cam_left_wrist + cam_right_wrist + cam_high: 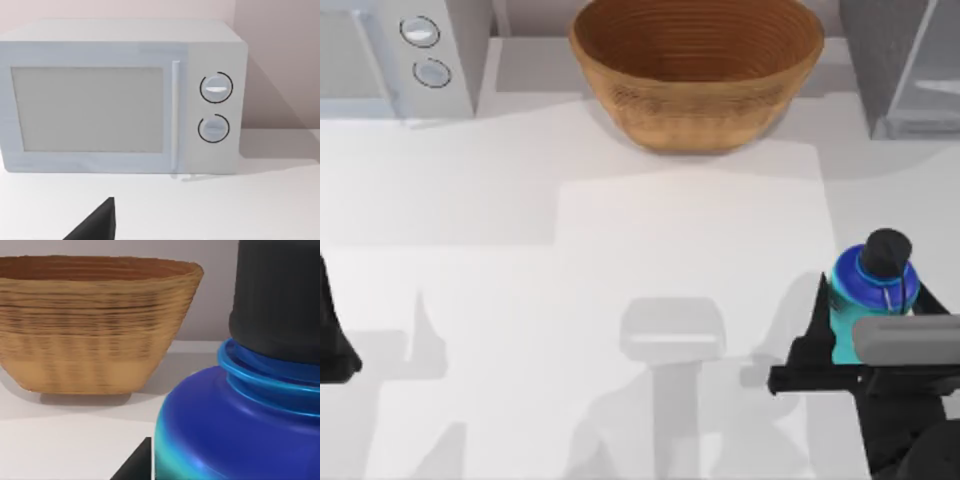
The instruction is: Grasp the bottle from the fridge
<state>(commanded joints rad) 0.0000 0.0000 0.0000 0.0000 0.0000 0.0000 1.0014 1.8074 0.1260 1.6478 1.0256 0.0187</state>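
Top view looks straight down on the tabletop point(620, 250). Left wrist view faces the white appliance point(120, 95) level and near. Right wrist view sits tight against the bottle point(240, 420), woven bowl point(95, 320) behind, both shared with the top view.

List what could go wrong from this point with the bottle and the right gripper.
1. The bottle sits at the right gripper, very near its wrist camera; whether the fingers have closed on it is unclear, so a lift might leave it behind or tip it.
2. It stands near the table's right edge; a nudge could push it off.
3. A forward swing could strike the woven bowl or the fridge.

The left gripper is parked at the left edge.
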